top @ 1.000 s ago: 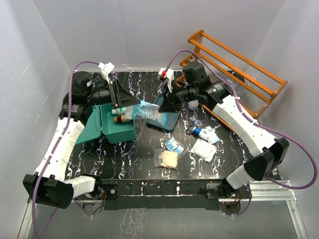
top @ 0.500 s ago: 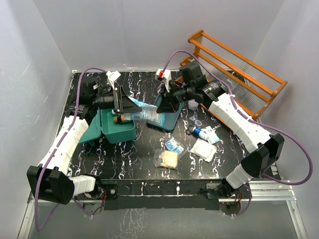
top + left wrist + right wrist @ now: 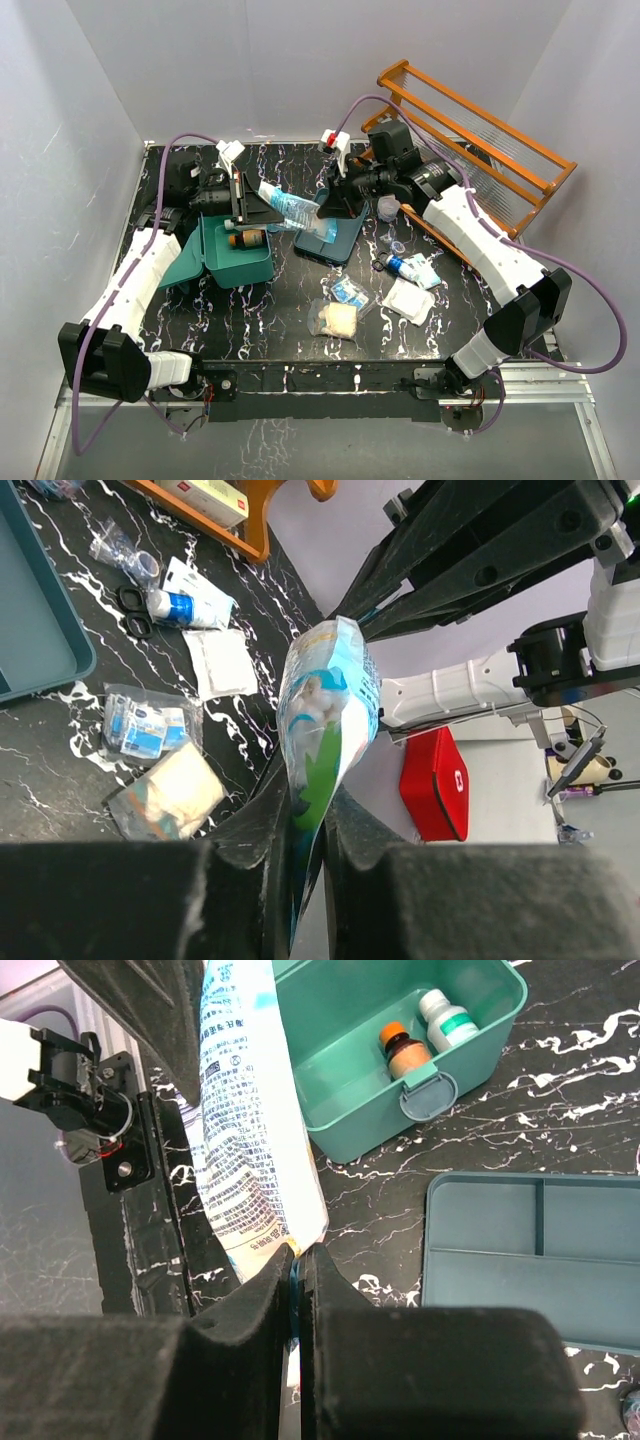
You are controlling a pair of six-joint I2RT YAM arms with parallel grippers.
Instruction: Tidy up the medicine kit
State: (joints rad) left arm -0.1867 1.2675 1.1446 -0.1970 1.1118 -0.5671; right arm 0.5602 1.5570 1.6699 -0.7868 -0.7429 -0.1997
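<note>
Left gripper (image 3: 305, 802) and right gripper (image 3: 296, 1256) both pinch the pouch (image 3: 291, 209); release right first, then lower into medicine kit (image 3: 241, 266) below left.

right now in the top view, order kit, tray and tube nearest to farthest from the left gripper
1. kit, right beside the left gripper, on the table's left side
2. tray, mid-table, to the right
3. tube, right side, past the tray
</note>
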